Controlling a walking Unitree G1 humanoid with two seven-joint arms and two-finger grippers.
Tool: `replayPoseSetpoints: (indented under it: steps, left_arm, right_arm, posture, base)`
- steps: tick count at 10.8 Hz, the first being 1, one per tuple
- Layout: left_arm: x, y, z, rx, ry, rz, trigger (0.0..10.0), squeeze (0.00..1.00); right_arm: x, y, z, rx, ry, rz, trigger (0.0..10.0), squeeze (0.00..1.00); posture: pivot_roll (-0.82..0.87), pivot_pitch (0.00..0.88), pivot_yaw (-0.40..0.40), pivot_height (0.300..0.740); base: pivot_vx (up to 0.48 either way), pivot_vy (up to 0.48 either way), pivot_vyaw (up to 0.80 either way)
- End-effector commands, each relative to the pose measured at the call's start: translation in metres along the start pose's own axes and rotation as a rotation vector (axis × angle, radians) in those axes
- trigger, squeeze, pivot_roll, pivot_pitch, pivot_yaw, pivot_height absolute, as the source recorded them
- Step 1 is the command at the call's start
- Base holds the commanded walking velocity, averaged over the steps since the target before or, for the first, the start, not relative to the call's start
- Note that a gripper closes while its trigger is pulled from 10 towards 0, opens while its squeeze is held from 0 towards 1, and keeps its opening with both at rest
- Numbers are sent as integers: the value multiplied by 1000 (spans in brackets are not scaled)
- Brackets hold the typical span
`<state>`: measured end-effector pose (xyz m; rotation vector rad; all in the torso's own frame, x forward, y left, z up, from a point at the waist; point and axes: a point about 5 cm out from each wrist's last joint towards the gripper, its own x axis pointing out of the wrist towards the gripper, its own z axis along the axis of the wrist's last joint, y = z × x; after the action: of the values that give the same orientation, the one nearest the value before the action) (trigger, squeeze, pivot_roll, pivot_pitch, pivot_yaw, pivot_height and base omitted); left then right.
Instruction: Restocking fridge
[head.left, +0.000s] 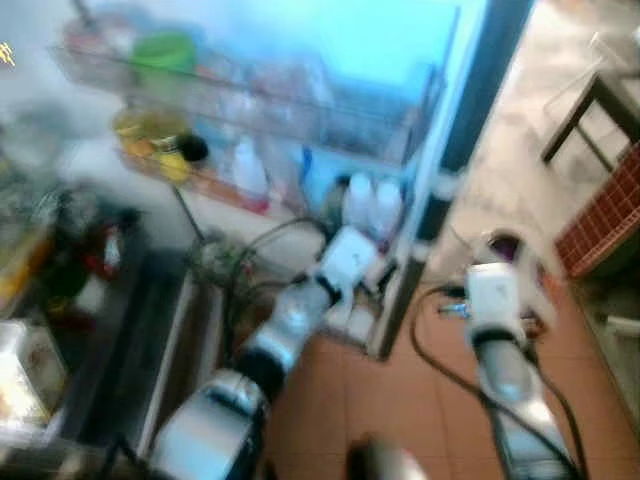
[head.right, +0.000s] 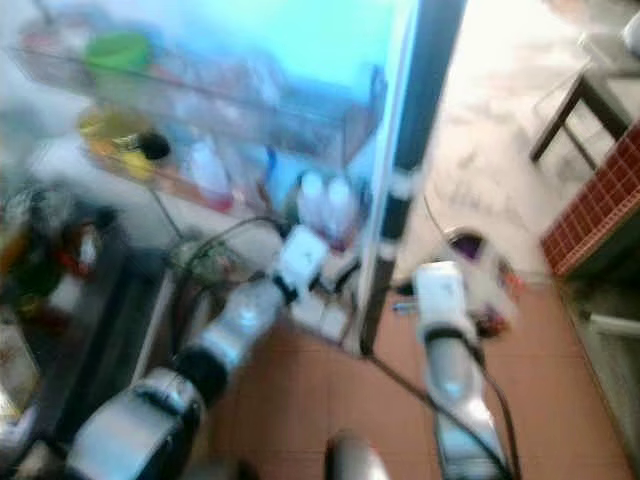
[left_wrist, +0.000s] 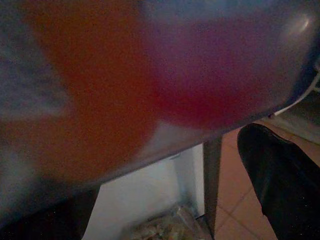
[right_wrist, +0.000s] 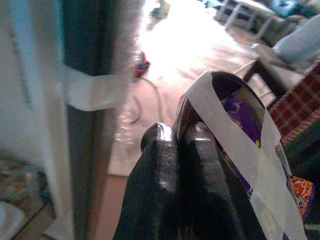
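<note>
Beside the open fridge door's dark edge (head.left: 430, 200), the right gripper (right_wrist: 180, 150) has its fingers pressed together near a purple packet (right_wrist: 245, 120), long axis running away from the wrist. Terracotta tile floor (head.left: 400, 400) lies open below. Left gripper (head.left: 375, 275) reaches the lowest door shelf (head.left: 350, 325); finger state unreadable, a blurred red item (left_wrist: 125, 75) close against its camera.

Count, blurred frames: two white bottles (head.left: 372, 203) on lower door shelf, one green lid (head.left: 163, 48) above, one purple packet (right_wrist: 245, 120), two silver arms (head.left: 290, 325).
</note>
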<state>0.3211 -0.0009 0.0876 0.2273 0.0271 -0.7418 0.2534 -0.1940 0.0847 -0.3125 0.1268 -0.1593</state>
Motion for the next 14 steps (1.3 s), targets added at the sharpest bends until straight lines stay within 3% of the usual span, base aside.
replayPoseSetpoints:
  steps: [1, 9, 11, 14]
  left_arm:
    - [12, -23, 14, -48, -40, -38, 10000, 0]
    - [11, -20, 9, -31, -12, -5, 10000, 0]
    - [7, -11, 5, -10, 2, 109, 10000, 0]
    - [-13, 7, -6, -19, -27, 224, 10000, 0]
  right_arm:
    - [0, 3, 7, 3, -30, 8, 10000, 0]
    - [-1, 6, 7, -3, -36, 24, 10000, 0]
    - [-1, 7, 7, -32, -42, 36, 10000, 0]
    - [-2, 16, 13, 3, -81, 109, 10000, 0]
  posture:
    - [-83, 101, 13, 740]
    - [-84, 105, 10, 740]
    - [-82, 104, 8, 740]
    - [-77, 104, 9, 740]
  base:
    - [412, 0, 0]
    - [261, 0, 0]
    - [0, 0, 0]
    - [0, 0, 0]
